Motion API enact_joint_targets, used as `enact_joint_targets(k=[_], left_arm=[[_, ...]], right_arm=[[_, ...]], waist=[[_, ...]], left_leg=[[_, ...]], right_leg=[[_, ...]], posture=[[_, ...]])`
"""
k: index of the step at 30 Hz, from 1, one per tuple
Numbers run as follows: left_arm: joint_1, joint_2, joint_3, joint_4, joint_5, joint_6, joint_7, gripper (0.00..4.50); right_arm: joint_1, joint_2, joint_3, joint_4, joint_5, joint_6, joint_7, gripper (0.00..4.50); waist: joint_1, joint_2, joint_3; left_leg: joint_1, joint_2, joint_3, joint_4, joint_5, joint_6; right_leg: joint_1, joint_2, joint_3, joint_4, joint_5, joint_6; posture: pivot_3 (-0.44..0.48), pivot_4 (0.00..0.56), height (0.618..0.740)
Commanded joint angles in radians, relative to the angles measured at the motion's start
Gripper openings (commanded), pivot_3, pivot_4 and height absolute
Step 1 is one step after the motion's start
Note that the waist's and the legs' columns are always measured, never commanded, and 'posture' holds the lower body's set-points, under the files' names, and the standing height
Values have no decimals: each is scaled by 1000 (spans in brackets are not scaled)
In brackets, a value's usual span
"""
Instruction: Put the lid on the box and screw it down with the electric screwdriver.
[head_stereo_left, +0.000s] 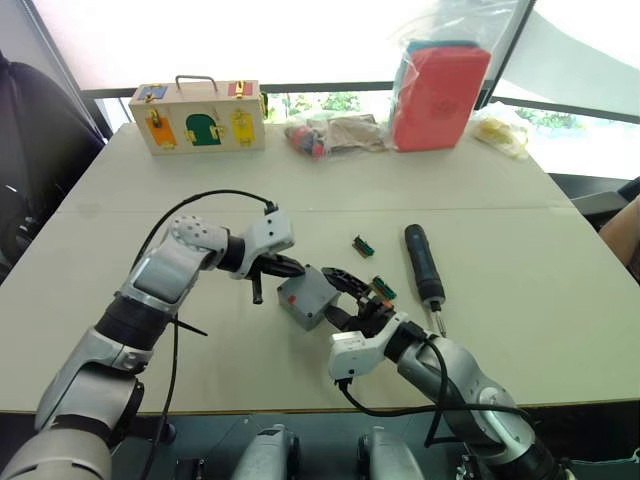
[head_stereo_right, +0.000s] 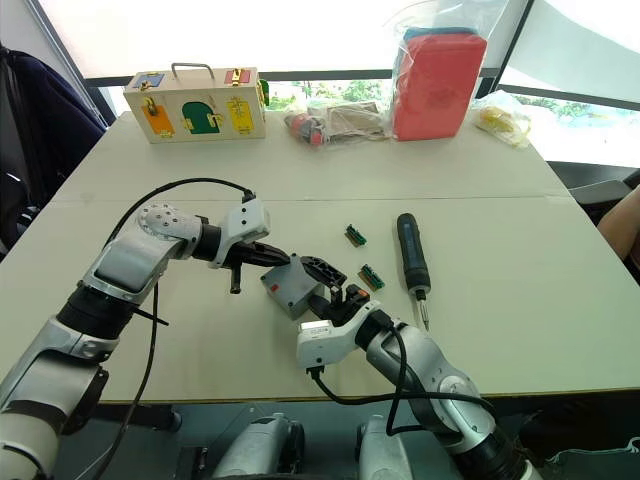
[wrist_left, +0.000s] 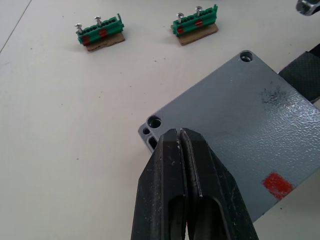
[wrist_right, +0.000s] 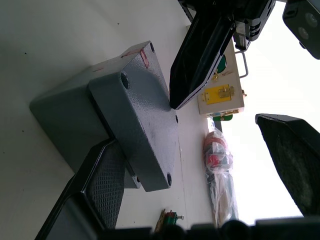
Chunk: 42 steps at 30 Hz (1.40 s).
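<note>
- Left gripper (wrist_left: 181, 137): its two black fingers are pressed together with no gap, and their joined tip rests against the top face of the lid (wrist_left: 240, 130), near one corner screw hole.
- Right gripper (head_stereo_left: 350, 290): its fingers are spread wide. In the right wrist view one ribbed finger (wrist_right: 100, 185) lies against the side of the box (wrist_right: 65, 125), while the other stands well off to the far side, so box and lid sit between the two.
- Lid: a shallow grey square with a small red mark, lying on top of the box. In the right wrist view it sits skewed, one edge overhanging the box wall and its corners not matched to the box corners.
- Box: deep grey square enclosure on the table (head_stereo_left: 560, 300), near the front edge, between the two grippers.
- Electric screwdriver (head_stereo_left: 423, 264): black stick-shaped tool lying flat on the table to the robot's right of the box, apart from both grippers, its thin bit toward the near edge.
- Green bit strips (wrist_left: 100, 36): two small pieces on the table between the box and the screwdriver.
- Wooden latch box (head_stereo_left: 200, 118), a clear bag of small items (head_stereo_left: 330, 133) and a red block in plastic (head_stereo_left: 440, 90): ranged along the far side of the table.
</note>
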Motion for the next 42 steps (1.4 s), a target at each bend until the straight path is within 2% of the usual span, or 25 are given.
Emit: enact_joint_targets(k=[1, 20, 21, 22, 31, 36, 42], left_arm=[[51, 6, -74, 49, 64, 24, 4, 0], [37, -16, -59, 44, 66, 24, 25, 0], [35, -19, -55, 43, 64, 16, 25, 0], [33, -21, -52, 42, 62, 11, 26, 0], [-1, -31, -7, 34, 31, 14, 15, 0], [-32, -39, 27, 43, 21, -1, 27, 0], [-51, -39, 83, 4, -53, 41, 0, 0]], right_arm=[[8, 0, -23, -62, 31, -1, 17, 4278], [105, -51, -106, -126, 156, -19, 62, 4278], [111, -47, -109, -126, 182, -16, 67, 3850], [114, -44, -111, -126, 201, -13, 71, 3734], [173, 48, -141, -148, 438, 143, 162, 571], [177, 73, -142, -171, 536, 245, 219, 571], [152, 106, -156, -192, 659, 398, 263, 571]], waist=[[1, 0, 0], [15, 0, 0], [17, 0, 0], [18, 0, 0], [21, 0, 0], [19, 0, 0], [19, 0, 2]], left_leg=[[0, 0, 0, 0, 0, 0], [0, 0, 0, 0, 0, 1], [0, 0, 0, 0, 0, 1], [0, 0, 0, 0, 0, 1], [0, 0, 0, 0, -1, 1], [-1, 0, -1, -1, -1, 1], [-3, 0, -1, -1, -1, 1]], right_leg=[[0, 0, 0, 0, 0, 0], [0, 0, 0, 0, 0, 0], [0, 0, 0, 0, 0, 0], [0, 0, 0, 0, 0, 0], [0, -1, 0, -1, 0, 0], [-1, -1, 0, -1, 0, 0], [-3, -1, 0, -1, 0, 0]], posture=[[0, 150, 740], [0, 150, 740], [0, 150, 740], [0, 150, 740], [0, 150, 740], [0, 150, 740], [0, 150, 740]])
